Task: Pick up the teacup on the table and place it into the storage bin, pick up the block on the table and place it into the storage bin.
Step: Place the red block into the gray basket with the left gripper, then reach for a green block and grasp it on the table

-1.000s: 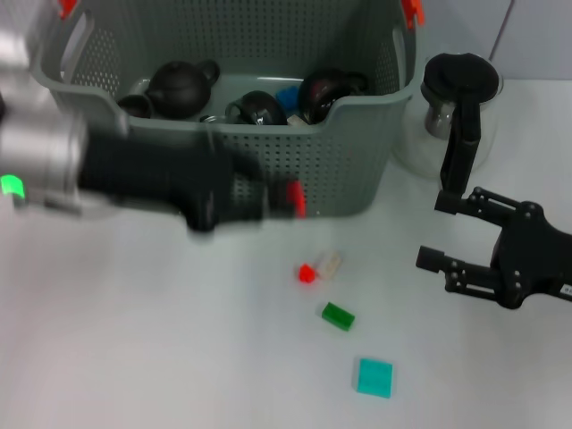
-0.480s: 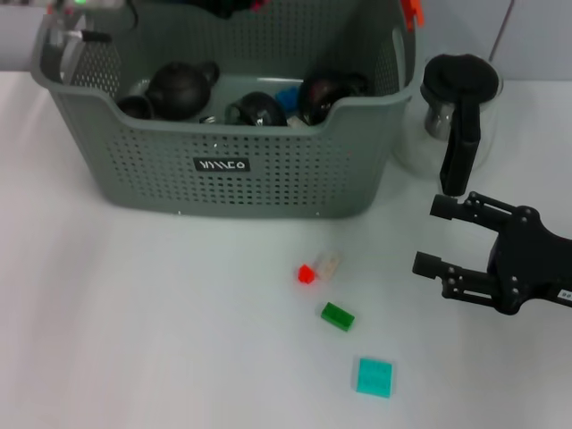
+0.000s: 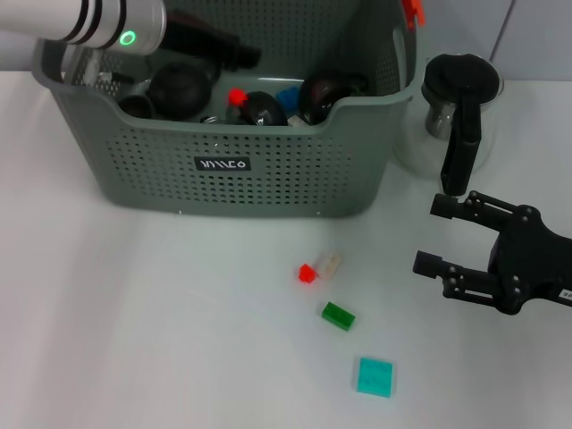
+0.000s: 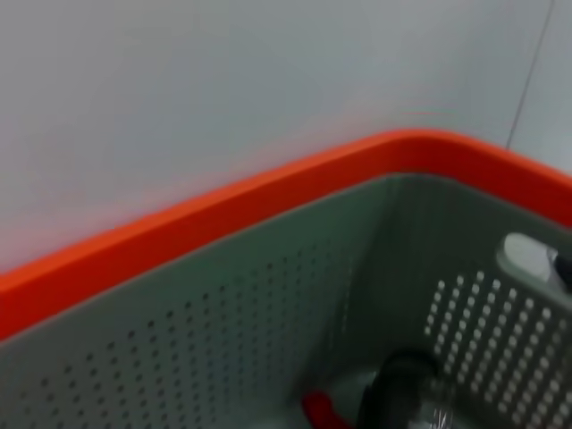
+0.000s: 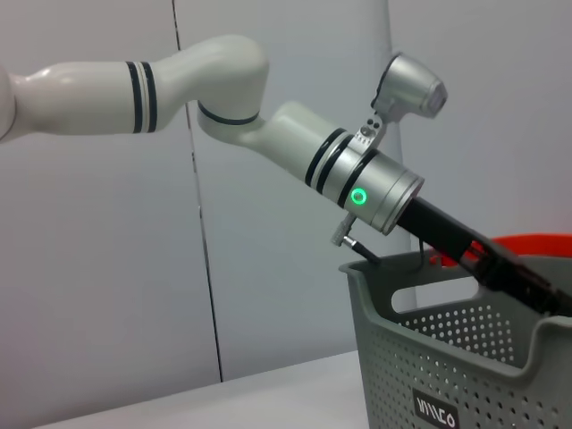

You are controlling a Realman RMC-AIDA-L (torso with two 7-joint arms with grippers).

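I've got the left gripper (image 3: 239,55) reaching over the storage bin (image 3: 223,134), tip above the bin's inside near the back wall; can't tell if its fingers are spread or clenched, they're just a dark shape from the head cam. A small red block (image 3: 237,95) shows inside the bin just below that tip, among dark round teapot-like items (image 3: 179,88); can't say whether it's gripped or lying loose. Left wrist cam only gives me the bin's perforated wall, orange rim and a bit of red beside a dark item at the bottom.

Right gripper (image 3: 438,234) sits parked over the table (image 3: 134,313), to the right of the bin, fingers spread apart, nothing between them. Glass jug (image 3: 456,107) w/ black handle stands just beside the bin's right end.

In front of the bin on the table: a red block (image 3: 307,273) touching a pale block (image 3: 330,264), then a green block (image 3: 338,315), then a teal square block (image 3: 374,376) farthest from it.
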